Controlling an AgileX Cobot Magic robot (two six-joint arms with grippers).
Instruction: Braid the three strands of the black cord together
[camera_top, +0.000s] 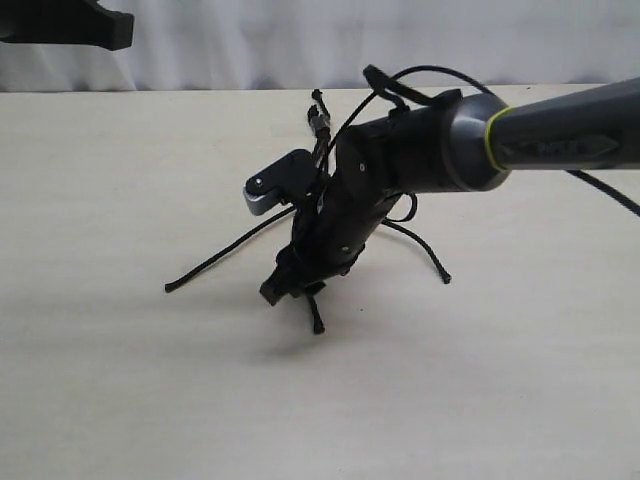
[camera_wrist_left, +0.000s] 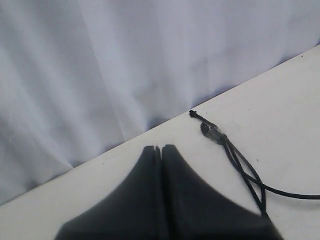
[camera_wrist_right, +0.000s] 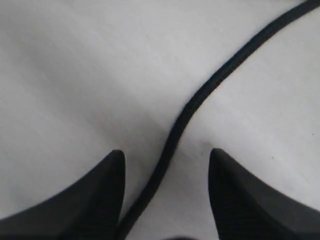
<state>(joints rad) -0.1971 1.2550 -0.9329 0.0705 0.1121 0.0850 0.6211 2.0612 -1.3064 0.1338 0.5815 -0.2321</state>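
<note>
Right gripper (camera_wrist_right: 166, 152) jaws wide, straddling strand (camera_wrist_right: 220, 75). Left gripper (camera_wrist_left: 161, 148) jaws closed, empty. Cord (camera_wrist_left: 212, 132) thin, limp, light, likely slips; pinch strand near tip.

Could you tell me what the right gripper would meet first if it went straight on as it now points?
The open right gripper would most likely meet the strand lying between its jaws, then the table beneath; depth is hard to judge.

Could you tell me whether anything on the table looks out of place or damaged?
Nothing stands out. The black cord looks intact, its three strands splayed apart and unbraided, one running through the open right pincer.
</note>
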